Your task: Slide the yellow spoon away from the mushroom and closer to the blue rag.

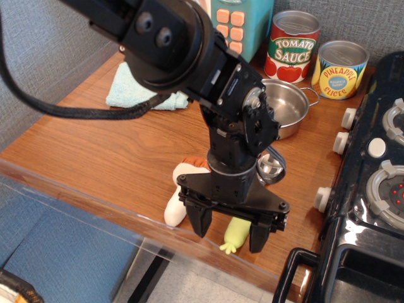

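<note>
My black gripper (230, 235) is open, its two fingers standing either side of the lower end of the yellow spoon's handle (233, 232) near the table's front edge. The spoon's silver bowl (270, 169) peeks out behind the wrist; the rest of the handle is hidden. The mushroom (178, 197) lies just left of the gripper, its cream stem showing and its reddish cap mostly in view beside the arm. The blue rag (136, 93) lies at the back left, partly covered by the arm.
A steel pan (287, 108) sits behind the gripper. Tomato sauce (291, 45) and pineapple cans (341, 68) stand at the back right. A black toy stove (372, 183) borders the right side. A teal toy appliance (237, 22) stands at the back.
</note>
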